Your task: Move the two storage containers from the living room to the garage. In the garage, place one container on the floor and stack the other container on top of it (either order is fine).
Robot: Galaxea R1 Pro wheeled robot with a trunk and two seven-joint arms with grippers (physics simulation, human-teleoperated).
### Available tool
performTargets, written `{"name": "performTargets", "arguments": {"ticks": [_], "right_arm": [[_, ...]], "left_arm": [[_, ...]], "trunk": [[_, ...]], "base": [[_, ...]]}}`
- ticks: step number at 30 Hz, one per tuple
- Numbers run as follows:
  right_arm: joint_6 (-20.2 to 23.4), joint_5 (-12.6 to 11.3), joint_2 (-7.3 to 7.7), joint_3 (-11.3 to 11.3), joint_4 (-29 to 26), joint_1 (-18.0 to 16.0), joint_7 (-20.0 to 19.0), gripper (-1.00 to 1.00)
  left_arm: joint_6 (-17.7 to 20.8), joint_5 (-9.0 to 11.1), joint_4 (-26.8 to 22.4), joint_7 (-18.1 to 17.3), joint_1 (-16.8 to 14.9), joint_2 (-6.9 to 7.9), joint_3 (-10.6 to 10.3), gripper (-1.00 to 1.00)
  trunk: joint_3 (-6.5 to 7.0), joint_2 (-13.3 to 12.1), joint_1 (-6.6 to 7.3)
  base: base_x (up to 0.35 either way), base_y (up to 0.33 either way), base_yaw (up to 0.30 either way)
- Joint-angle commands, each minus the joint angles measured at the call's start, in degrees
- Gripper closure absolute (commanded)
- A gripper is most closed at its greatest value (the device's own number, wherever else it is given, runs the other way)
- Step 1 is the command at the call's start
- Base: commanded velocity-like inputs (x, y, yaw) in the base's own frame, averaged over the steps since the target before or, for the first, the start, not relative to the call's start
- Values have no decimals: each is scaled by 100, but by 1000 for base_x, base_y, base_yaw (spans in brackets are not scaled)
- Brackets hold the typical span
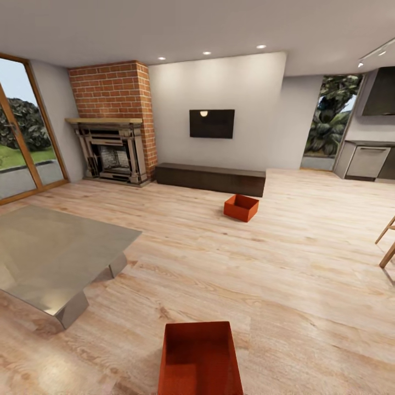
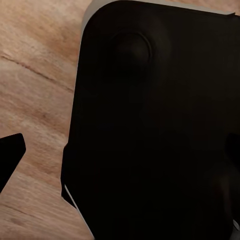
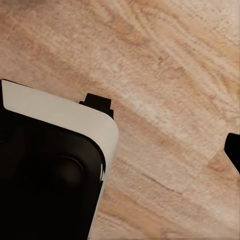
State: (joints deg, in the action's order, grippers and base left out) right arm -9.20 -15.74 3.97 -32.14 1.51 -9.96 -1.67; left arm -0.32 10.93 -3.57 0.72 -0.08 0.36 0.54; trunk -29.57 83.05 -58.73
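Two orange-red open-top storage containers stand on the light wood-plank floor of the living room. One storage container lies close in front of me at the bottom of the head view. The other storage container sits farther off, just before the low dark cabinet. In the left wrist view one dark fingertip shows at the frame's edge over the planks, beside my black body. The right wrist view has a dark fingertip at its edge too. Both grippers look open and hold nothing.
A low metal coffee table stands at the left. The brick fireplace and wall TV are on the far wall, a glass door at far left. Wooden chair legs show at right, kitchen units behind.
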Motion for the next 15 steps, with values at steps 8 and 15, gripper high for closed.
{"name": "performTargets", "arguments": {"ticks": [8,15], "right_arm": [[-29,-60,-11,-47,16,-6,-17,-100],[-24,-60,-11,-47,16,-6,-17,-100]], "left_arm": [[-3,32,-3,7,-1,1,-1,-100],[-3,32,-3,7,-1,0,-1,-100]], "trunk": [[-81,3,0],[-147,3,0]], "base": [[0,0,0],[0,0,0]]}}
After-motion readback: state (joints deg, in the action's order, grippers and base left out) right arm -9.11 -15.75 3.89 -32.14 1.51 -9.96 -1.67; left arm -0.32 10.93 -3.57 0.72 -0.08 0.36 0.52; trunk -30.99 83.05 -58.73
